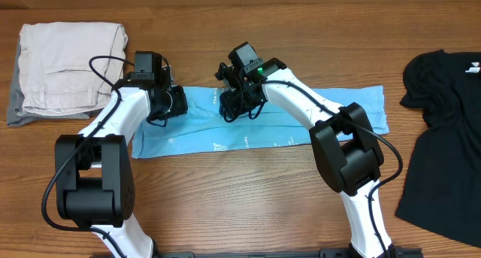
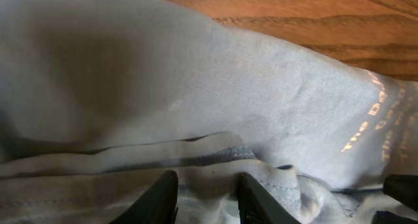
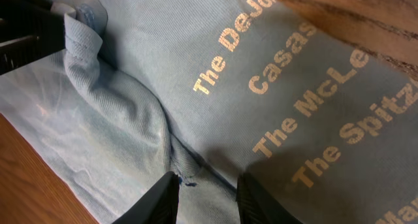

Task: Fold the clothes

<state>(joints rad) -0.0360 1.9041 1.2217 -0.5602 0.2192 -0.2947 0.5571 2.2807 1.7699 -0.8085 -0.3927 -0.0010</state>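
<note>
Light blue T-shirt (image 1: 255, 134), folded to a strip, lies just right of folded beige fabric pile (image 1: 71, 59).
Left gripper (image 1: 174, 104) nearest pile, right gripper (image 1: 234, 101) farther right; both jaws narrow astride shirt fabric, grip unconfirmed.

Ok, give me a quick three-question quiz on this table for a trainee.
1. True or false: the light blue T-shirt lies spread flat, both sleeves showing.
2. Which garment lies at the table's right end: A beige garment, B black garment, C red garment?
3. What is printed on the shirt near the right hand?
Key: 1 false, it is folded into a long strip; 2 B; 3 lettering.
</note>
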